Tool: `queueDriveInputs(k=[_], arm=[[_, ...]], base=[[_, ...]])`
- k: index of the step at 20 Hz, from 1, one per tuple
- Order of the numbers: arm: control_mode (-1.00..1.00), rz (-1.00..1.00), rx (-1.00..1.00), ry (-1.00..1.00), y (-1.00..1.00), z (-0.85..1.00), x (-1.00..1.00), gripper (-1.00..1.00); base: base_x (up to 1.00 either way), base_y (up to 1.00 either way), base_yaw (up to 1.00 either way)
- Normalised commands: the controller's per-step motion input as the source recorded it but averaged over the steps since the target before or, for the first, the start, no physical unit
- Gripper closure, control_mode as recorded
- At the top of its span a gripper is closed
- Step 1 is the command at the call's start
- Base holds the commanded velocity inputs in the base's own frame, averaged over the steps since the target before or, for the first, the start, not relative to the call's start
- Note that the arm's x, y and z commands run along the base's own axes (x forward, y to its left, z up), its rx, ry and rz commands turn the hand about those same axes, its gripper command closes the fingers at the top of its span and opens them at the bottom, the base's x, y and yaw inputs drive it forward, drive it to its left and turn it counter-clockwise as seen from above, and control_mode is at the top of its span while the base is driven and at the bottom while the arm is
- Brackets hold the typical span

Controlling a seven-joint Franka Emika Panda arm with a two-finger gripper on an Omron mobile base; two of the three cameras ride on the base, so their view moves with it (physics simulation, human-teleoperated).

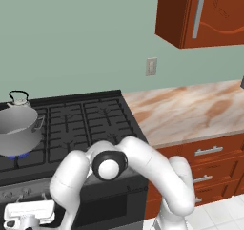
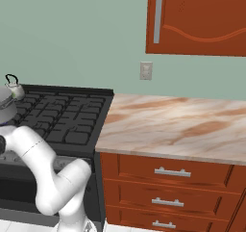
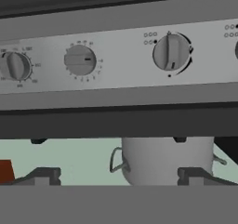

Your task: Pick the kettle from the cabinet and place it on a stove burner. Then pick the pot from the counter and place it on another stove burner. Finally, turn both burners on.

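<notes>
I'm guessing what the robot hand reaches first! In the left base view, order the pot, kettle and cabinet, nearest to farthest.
1. pot, on the front left burner, just above the gripper.
2. kettle, behind the pot, stove's back.
3. cabinet, high on the wall, far right.

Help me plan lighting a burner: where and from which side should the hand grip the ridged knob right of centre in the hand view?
Grip the raised ridge on the knob, pinching its two flat sides. Come straight in at the front of the knob strip: the knob faces the camera, and its round rim likely gives less purchase for turning.
</notes>
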Motion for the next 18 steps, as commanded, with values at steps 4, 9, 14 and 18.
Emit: queueDriveInputs(k=[4,9,14,18], arm=[[-1.0,0.0,-0.03,0.06,0.0,-0.08,0.21,-1.0],[-1.0,0.0,-0.02,0.07,0.0,-0.16,0.24,-1.0],[-1.0,0.0,-0.01,0.02,0.14,-0.21,0.18,-1.0],[-1.0,0.0,0.0,0.0,0.27,-0.1,0.14,-1.0]], base=[[0.0,0.0,0.0],[0.0,0.0,0.0],[0.0,0.0,0.0],[0.0,0.0,0.0]])
